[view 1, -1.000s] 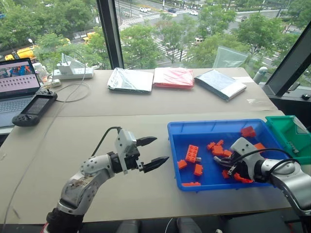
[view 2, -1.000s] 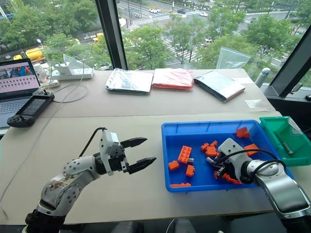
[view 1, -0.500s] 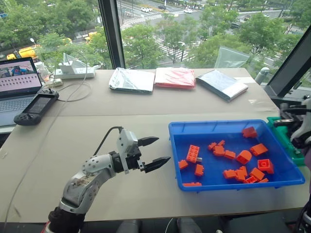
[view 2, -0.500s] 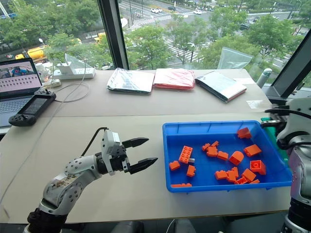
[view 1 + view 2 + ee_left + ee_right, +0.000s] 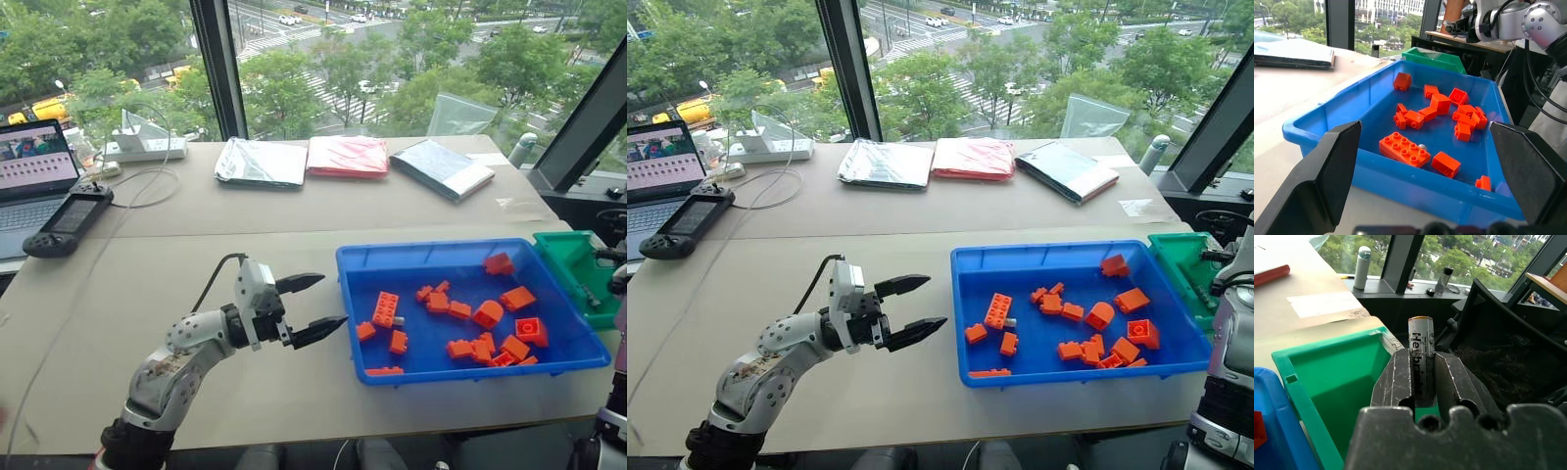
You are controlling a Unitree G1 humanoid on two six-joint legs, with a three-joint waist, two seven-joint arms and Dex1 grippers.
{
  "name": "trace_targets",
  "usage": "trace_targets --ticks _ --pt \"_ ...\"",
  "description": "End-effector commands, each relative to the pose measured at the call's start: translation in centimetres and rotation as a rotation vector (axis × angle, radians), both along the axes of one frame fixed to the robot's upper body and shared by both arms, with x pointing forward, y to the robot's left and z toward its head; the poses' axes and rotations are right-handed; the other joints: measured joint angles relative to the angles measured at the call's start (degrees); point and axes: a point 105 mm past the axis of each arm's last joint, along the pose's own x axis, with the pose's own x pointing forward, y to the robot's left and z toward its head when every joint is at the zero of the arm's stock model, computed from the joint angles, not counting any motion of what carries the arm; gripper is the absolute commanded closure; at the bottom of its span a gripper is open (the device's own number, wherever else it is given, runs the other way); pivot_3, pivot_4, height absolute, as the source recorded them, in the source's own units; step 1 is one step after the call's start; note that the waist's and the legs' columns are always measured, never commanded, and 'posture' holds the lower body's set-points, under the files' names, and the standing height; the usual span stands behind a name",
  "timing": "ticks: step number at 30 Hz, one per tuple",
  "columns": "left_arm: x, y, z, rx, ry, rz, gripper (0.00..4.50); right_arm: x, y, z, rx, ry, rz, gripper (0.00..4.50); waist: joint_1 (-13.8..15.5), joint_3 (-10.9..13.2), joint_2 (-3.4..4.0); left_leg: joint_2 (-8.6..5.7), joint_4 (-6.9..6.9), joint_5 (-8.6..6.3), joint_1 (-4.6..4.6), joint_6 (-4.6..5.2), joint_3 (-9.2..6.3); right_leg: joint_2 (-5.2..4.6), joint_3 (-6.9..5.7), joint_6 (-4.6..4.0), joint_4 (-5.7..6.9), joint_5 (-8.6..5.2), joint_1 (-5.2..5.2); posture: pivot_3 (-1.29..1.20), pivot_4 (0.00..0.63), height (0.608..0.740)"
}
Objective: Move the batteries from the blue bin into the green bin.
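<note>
The blue bin (image 5: 431,257) sits on the table's right half and holds several orange bricks (image 5: 386,308). A small silvery piece (image 5: 1421,146) peeks out beside the long brick. Just right of it stands the smaller green bin (image 5: 573,264), also seen close up in the right wrist view as green bin (image 5: 1337,377). My right gripper (image 5: 1421,354) hovers over the green bin's far corner, opening around a white-labelled battery (image 5: 1420,333) that stands up between its fingers. My left gripper (image 5: 328,301) hangs open and empty just left of the blue bin, pointing at it.
A laptop (image 5: 34,171), a black handheld console (image 5: 67,220) and a power strip (image 5: 147,147) lie at the far left. Three flat bags (image 5: 348,157) line the far edge by the window. Bottles (image 5: 1360,267) stand on the sill beyond the green bin.
My right gripper has lifted out of the blue bin and swung right and up to above the green bin, with the battery in it. The left arm has stayed put.
</note>
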Motion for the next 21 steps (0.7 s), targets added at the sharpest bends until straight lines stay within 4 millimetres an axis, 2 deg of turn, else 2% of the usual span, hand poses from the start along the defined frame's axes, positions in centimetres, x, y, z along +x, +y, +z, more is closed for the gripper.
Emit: trace_targets --ticks 1,5,6,7,8,10,11,14,19,21 --pt "-0.6 -0.1 1.2 -0.029 -0.071 -0.024 0.0 -0.4 -0.6 1.9 -0.025 -0.064 -0.028 1.66 -0.02 0.0 0.0 0.0 0.0 0.0 0.0 0.0 0.0 0.0 0.0 0.0 -0.01 0.0 0.0 0.0 0.15 0.74" --pt "-0.6 0.2 0.9 -0.027 -0.079 -0.028 0.0 -0.1 -0.3 2.5 -0.024 -0.077 0.003 0.3 -0.03 0.0 0.01 0.01 0.0 0.0 0.0 0.0 0.01 0.01 0.0 0.0 -0.01 0.0 0.0 0.0 0.15 0.74" --pt "-0.6 0.2 0.8 -0.023 -0.078 -0.032 0.0 0.4 0.7 3.2 -0.025 -0.099 0.072 0.03 -0.03 0.0 0.01 0.01 -0.01 0.0 0.0 0.0 0.0 0.01 0.0 0.0 -0.01 0.0 0.0 0.0 0.15 0.74" --pt "-0.7 0.2 0.7 -0.021 -0.077 -0.034 0.0 0.7 1.5 3.7 -0.025 -0.114 0.123 0.03 -0.03 0.0 0.01 0.01 0.0 0.0 0.0 0.0 0.0 0.01 0.0 0.0 -0.01 0.0 0.0 0.0 0.15 0.74" --pt "-0.7 0.3 0.5 -0.019 -0.075 -0.036 0.0 1.4 3.9 4.2 -0.014 -0.115 0.277 0.03 -0.05 0.0 0.01 0.01 0.0 0.0 0.0 0.0 0.0 0.01 0.0 0.0 -0.02 0.0 0.0 0.0 0.15 0.74" --pt "-0.8 0.4 0.4 -0.017 -0.072 -0.042 0.0 1.9 9.1 3.9 -0.02 -0.042 0.595 0.03 -0.31 0.03 0.18 0.02 -0.01 0.0 0.0 0.01 0.0 0.02 0.0 0.0 -0.02 0.0 -0.01 0.0 0.15 0.74" --pt "-0.9 0.4 0.3 -0.016 -0.071 -0.045 0.0 1.5 11.1 3.4 -0.018 0.009 0.72 0.03 -0.35 0.02 0.26 0.04 -0.03 -0.01 0.0 0.02 0.0 0.02 0.01 0.0 -0.03 0.0 -0.02 0.0 0.15 0.74" --pt "-1.0 0.3 0.3 -0.015 -0.07 -0.058 0.0 -0.9 15.4 1.2 -0.025 0.179 0.988 0.03 0.0 0.02 0.25 0.13 -0.06 -0.03 0.0 0.05 -0.12 0.13 -0.1 -0.03 -0.09 -0.02 0.04 0.0 0.15 0.74" --pt "-1.1 0.2 0.2 -0.012 -0.068 -0.073 0.0 -4.8 21.3 -1.3 -0.02 0.337 1.358 0.03 0.47 0.03 0.23 0.09 0.06 -0.03 -0.12 0.05 -0.14 -0.03 -0.11 0.08 -0.23 0.02 0.08 0.0 0.15 0.74" --pt "-1.1 0.1 0.2 -0.01 -0.068 -0.079 0.0 -5.5 22.8 -2.8 -0.019 0.418 1.436 0.03 0.31 0.04 0.21 0.1 0.09 -0.03 -0.1 0.05 -0.12 -0.04 -0.09 0.1 -0.23 0.03 0.1 0.0 0.15 0.74"
